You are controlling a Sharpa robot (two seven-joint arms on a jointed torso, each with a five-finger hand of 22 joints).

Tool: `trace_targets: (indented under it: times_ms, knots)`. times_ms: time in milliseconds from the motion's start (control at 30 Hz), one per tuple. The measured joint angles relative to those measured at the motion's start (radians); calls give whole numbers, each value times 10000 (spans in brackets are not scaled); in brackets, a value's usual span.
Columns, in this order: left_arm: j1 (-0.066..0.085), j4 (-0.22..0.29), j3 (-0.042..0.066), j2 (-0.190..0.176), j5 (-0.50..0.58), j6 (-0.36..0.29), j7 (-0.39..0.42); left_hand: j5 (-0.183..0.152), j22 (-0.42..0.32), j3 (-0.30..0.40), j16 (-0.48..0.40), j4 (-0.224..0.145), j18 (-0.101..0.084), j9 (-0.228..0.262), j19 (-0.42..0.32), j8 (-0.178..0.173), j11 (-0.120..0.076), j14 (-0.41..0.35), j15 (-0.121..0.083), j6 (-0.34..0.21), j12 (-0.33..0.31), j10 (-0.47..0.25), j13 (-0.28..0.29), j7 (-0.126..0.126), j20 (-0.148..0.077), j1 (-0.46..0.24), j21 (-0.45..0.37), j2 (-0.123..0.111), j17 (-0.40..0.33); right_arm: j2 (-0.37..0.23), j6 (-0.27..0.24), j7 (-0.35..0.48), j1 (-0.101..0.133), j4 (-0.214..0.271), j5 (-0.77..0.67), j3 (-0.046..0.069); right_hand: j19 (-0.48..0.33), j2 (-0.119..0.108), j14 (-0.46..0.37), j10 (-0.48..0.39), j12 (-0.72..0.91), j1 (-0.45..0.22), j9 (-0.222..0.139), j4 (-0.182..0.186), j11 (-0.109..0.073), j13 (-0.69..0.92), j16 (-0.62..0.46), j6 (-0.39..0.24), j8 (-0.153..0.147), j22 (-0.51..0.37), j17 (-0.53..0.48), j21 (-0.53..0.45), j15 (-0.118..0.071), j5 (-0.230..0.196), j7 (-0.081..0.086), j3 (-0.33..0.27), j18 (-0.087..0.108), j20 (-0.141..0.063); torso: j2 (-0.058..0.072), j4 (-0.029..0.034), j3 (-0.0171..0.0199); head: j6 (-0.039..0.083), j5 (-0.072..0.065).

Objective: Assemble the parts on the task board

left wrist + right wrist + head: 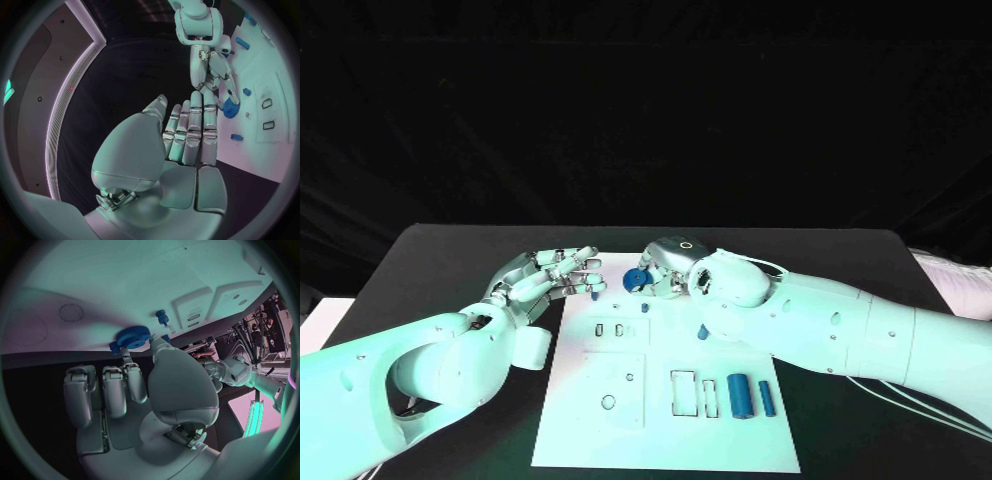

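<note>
Your right hand (678, 268) pinches a blue gear (636, 279) between its fingertips, just above the far edge of the task board (589, 440). Your left hand (548, 275) hovers beside it at the board's far left corner, fingers straight and close together, holding nothing. You have 2 blue cylinders (740, 396) lying near the board's right edge, beside a rectangular slot

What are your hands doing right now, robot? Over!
Right hand pinching blue gear over task board's far edge. Left hand open beside it, holding nothing. Two blue cylinders lying on board. Nothing blocking.
</note>
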Motion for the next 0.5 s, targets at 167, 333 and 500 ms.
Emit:
trace_targets:
  times_ms: [167, 333, 500]
  knots:
    - [0, -18, 0, 16, 0, -7, -58, 0, -10, 37, -46, -38, 0, 0, 0, -40, 28, 0, 0, 0, -35, -29, -8, 0, 0, 38, 0, -38, 12, 11, 141, -8, 29, -47, 179, 14, 0, 231, 0, 2, 0, 198, 22, -19, 0, 0, 0, 25, -17, -1, -1, 0, 0, 358, -28, -20, 0, 0, 0, -5, 0, 4, -17]
    - [0, -33, 0, 26, 0, -9, -106, 0, -10, 37, -46, -37, 0, 0, 0, -40, 29, 0, 0, 0, -36, -29, -8, 0, 0, 38, 0, -38, 11, -16, 115, -9, 35, -48, 318, 15, 0, 386, 0, 3, 51, 143, 21, -19, 1, 0, 0, 32, -16, -1, 8, 0, -1, 516, -40, -20, -105, 0, 0, -2, 2, 7, -30]
    - [0, -45, 0, 29, 0, -9, -132, 0, -18, 60, -46, -60, 0, 0, 0, -40, 51, 0, 0, -1, -35, -51, -7, -1, 0, 38, 0, -38, 11, -220, -178, 4, 4, 100, 405, -6, 0, 386, 0, 3, 51, 143, 34, -19, 1, 0, 0, 40, -15, -2, 7, 0, -1, 553, -43, -20, -104, 0, 0, 0, 8, 6, -34]
